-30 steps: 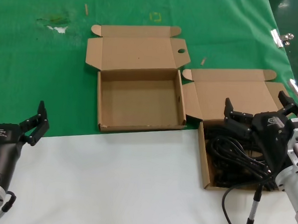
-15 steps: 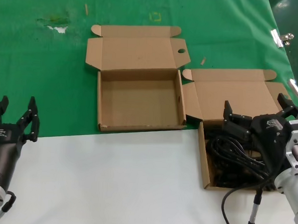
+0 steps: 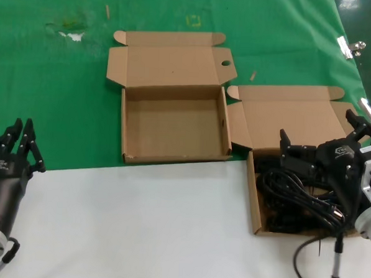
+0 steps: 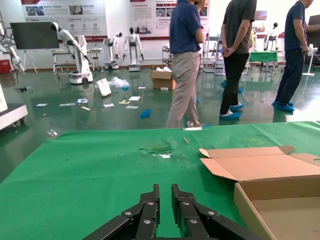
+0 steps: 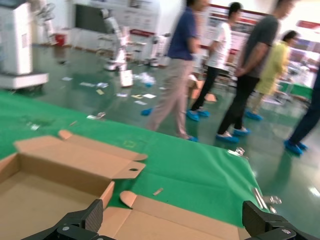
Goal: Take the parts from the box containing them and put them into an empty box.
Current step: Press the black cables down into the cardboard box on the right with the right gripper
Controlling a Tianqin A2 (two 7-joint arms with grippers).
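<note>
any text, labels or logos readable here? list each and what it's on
None can be quoted.
Left gripper: a small white logo on its body, too small to read.
Right gripper: a similar white logo, also unreadable.
Wall posters behind the people: print too small to read.
Empty box and box of cords: plain cardboard, no print.

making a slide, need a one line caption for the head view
Open right pincer over black coiled power cords in a brown cardboard box; empty twin box beside it.
</note>
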